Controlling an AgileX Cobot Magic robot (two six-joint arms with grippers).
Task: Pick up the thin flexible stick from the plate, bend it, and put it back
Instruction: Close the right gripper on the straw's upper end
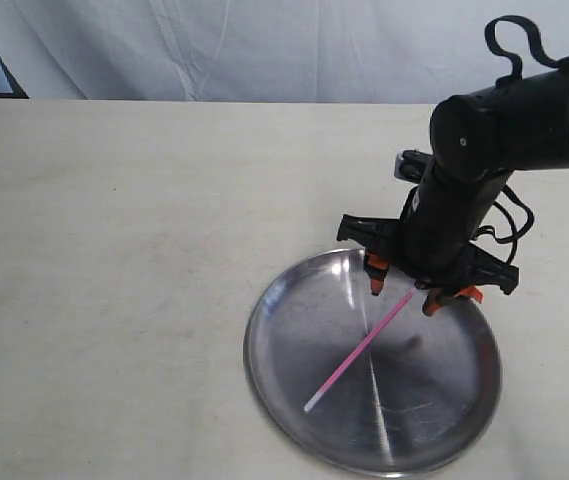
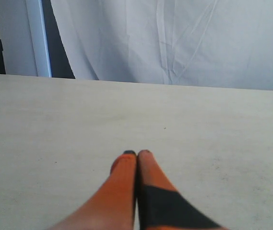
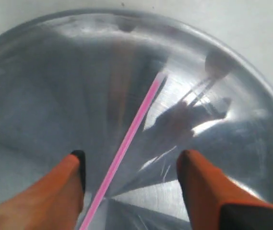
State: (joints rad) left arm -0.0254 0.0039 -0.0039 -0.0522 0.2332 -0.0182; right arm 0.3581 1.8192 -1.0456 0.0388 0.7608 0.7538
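Note:
The thin pink stick [image 1: 357, 352] lies straight on the silver plate [image 1: 274, 300], its whitish tip toward the plate's near left. My right gripper [image 1: 404, 297] hangs open just over the stick's far end, orange fingertips either side of it. In the right wrist view the stick [image 3: 126, 143] runs between the two open fingers [image 3: 74, 172], closer to one, over the plate [image 3: 30, 96]. My left gripper [image 2: 137, 154] is shut on nothing above bare table and is out of the exterior view.
The plate rests near the front right of a pale tabletop [image 1: 114, 250]. A white cloth backdrop [image 1: 264, 45] hangs behind the table. The right arm's black body [image 1: 484, 150] reaches in from the upper right.

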